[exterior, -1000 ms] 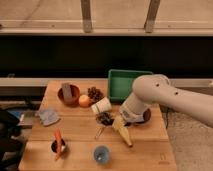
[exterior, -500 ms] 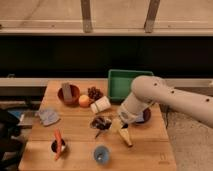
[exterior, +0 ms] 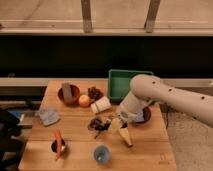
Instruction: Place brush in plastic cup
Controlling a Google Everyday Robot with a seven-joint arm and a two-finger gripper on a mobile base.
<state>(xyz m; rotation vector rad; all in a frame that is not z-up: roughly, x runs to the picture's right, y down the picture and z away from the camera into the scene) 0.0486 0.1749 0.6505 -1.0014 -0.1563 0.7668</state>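
The blue plastic cup (exterior: 101, 154) stands upright near the table's front edge, centre. A dark slim object that looks like the brush (exterior: 98, 125) is at my gripper's end, above the wooden table (exterior: 75, 132), with other dark bits around it. My gripper (exterior: 114, 124) hangs at the end of the white arm (exterior: 150, 95), well above the table just right of the brush and behind the cup on its right. It seems to hold the brush.
A yellow tapered object (exterior: 124, 136) lies below the gripper. A black cup with a carrot (exterior: 58, 145) is front left. A cream-white cup (exterior: 101, 105), an orange (exterior: 84, 101), a red bowl (exterior: 68, 94), a green bin (exterior: 122, 82) and a grey cloth (exterior: 48, 116) stand behind.
The arm has shifted slightly over the middle of the table. The dark brush cluster sits a little lower and to the left than a second ago.
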